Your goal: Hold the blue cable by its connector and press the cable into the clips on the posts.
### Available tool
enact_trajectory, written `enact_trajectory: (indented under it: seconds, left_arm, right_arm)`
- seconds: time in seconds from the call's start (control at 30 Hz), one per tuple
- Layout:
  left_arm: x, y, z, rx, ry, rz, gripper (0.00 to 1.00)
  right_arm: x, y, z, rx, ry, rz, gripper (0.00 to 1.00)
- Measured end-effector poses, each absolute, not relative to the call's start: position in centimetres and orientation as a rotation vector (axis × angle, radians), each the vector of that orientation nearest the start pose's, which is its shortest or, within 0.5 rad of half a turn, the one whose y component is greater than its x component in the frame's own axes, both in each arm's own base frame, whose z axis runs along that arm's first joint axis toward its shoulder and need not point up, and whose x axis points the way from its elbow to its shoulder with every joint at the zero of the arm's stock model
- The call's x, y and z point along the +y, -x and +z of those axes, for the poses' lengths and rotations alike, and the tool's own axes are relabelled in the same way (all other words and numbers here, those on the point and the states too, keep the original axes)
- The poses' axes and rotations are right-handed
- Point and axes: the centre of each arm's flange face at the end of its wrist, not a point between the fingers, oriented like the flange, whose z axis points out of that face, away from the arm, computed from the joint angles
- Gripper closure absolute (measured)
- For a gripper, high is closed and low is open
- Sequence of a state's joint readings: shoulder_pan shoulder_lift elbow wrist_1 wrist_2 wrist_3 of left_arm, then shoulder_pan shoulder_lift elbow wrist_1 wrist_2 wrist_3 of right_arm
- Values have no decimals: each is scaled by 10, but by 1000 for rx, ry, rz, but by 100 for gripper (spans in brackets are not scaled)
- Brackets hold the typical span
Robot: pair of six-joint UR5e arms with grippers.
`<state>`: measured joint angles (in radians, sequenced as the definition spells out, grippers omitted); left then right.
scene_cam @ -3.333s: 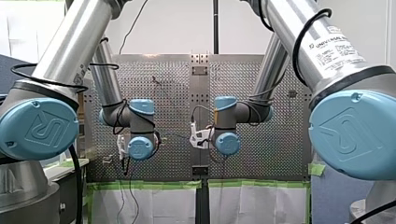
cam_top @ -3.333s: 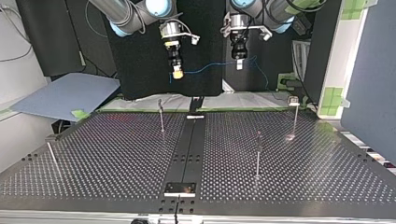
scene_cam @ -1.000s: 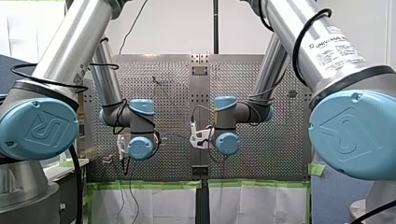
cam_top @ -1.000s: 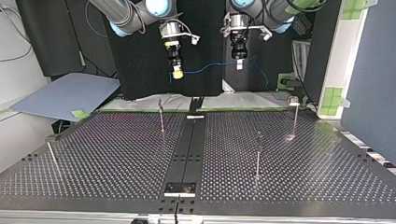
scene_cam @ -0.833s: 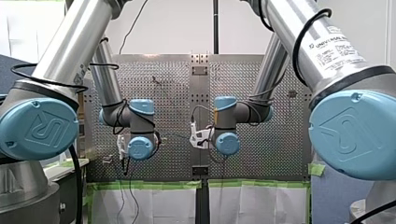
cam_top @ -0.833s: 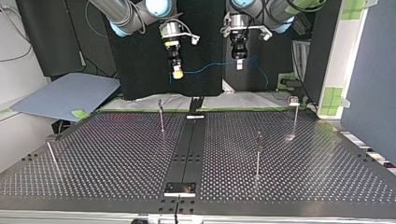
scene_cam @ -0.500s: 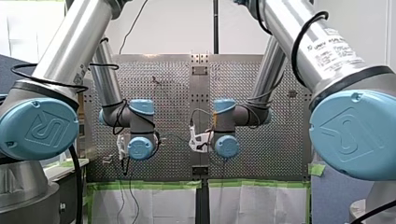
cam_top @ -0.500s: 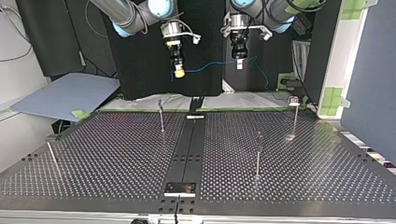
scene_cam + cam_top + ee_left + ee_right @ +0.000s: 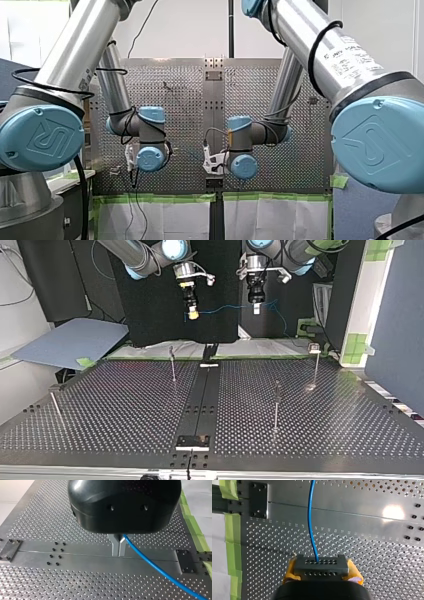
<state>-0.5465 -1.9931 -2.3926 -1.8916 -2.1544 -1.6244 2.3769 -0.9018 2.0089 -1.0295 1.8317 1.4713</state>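
Top view: four posts [image 9: 276, 405], one blue cable [image 9: 225, 309]; left jaws pinch it, right jaws its connector [image 9: 321, 565]

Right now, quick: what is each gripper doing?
Left gripper: closed on the blue cable.
Right gripper: closed on the connector.

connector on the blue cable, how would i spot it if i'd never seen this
In the right wrist view, above the perforated table, follow the blue cable to my right gripper. The connector is the dark grey block clamped between its yellow pads, with two rows of small holes across its face.
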Motion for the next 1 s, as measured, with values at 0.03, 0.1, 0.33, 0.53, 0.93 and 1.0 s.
enact_trajectory:
  seconds: [0.03, 0.1, 0.33, 0.53, 0.93, 1.0]
  left_arm:
    - [-266, -287, 79, 1564, 73, -15, 100]
    - [-265, -287, 78, 1571, 68, -9, 100]
    - [-250, -296, 55, 1630, 7, 72, 100]
    - [-229, -304, 32, 1685, -22, 181, 100]
    - [-187, -325, 15, 1735, -40, 383, 100]
    - [-181, -330, 18, 1728, -35, 411, 100]
  right_arm:
    - [-287, -455, 38, -824, -1692, 1467, 100]
    - [-287, -455, 38, -824, -1692, 1467, 100]
    - [-287, -455, 38, -825, -1692, 1467, 100]
    - [-287, -455, 38, -824, -1692, 1467, 100]
    - [-288, -455, 37, -824, -1693, 1463, 100]
    - [-291, -456, 38, -828, -1689, 1450, 100]
